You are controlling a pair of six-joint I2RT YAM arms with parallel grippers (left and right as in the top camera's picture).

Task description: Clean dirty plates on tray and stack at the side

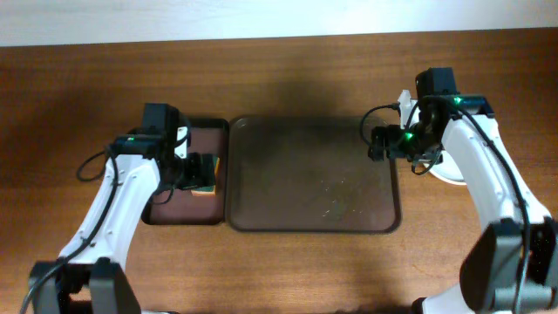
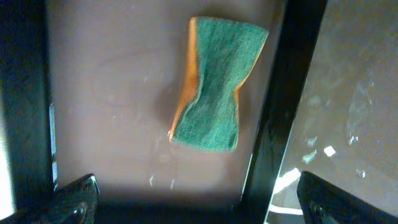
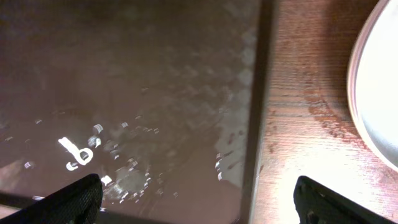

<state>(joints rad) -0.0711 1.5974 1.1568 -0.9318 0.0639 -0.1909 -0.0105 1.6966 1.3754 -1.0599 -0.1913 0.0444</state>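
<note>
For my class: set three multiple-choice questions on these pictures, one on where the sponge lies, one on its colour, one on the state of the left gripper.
1. Where does the sponge lie?
A. On the large brown tray.
B. In the narrow black-rimmed tray.
C. On the table.

2. What colour is the sponge's top face?
A. Green.
B. Blue.
C. White.

3. How is the left gripper?
A. Shut on the sponge.
B. Shut, empty.
C. Open, empty.

Answers:
1 B: the sponge rests on the floor of the narrow black-rimmed tray, which sits left of the large brown tray.
2 A: the top face is green, with an orange layer showing along one edge.
3 C: the left wrist view shows the fingers spread wide, with the sponge lying apart from them.
</note>
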